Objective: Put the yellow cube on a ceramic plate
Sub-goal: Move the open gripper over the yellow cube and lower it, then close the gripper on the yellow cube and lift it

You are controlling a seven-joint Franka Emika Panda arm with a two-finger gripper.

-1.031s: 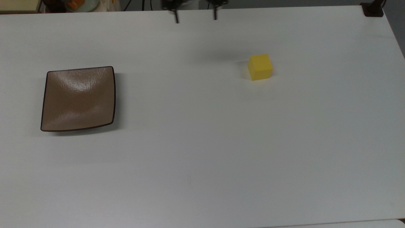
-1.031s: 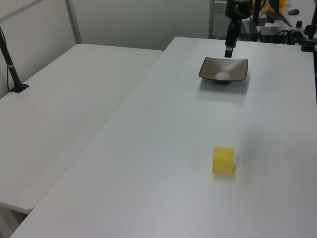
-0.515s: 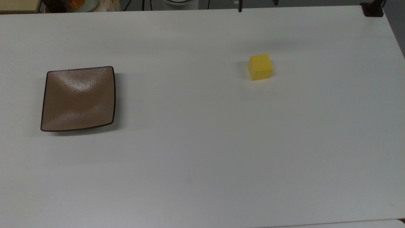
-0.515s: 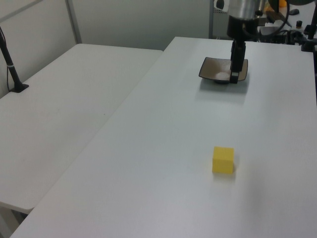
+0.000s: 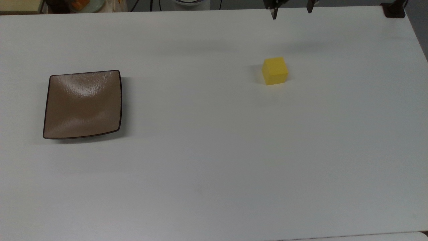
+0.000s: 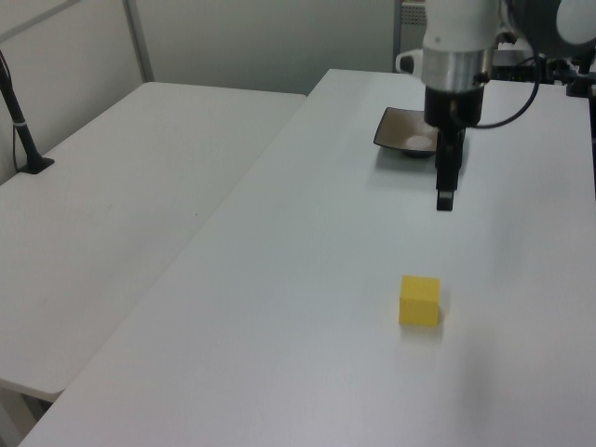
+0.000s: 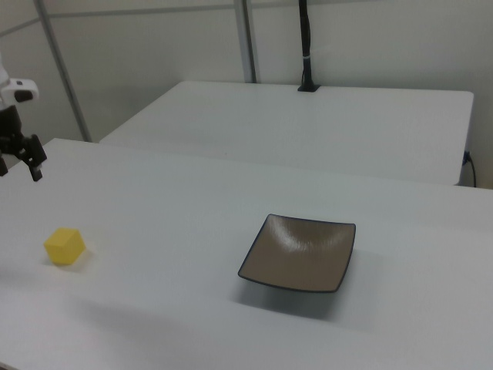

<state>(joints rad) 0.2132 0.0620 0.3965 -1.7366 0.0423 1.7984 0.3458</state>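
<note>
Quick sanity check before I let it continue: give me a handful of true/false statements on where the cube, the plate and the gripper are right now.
1. The yellow cube sits on the ceramic plate. False: it rests on the white table, well apart from the plate.
2. The plate holds nothing. True.
3. The gripper is shut on the cube. False: its fingers are spread and it holds nothing, hanging above the table.
4. In the top view, the cube lies to the right of the plate. True.
5. In the left view, the gripper appears between plate and cube. True.
</note>
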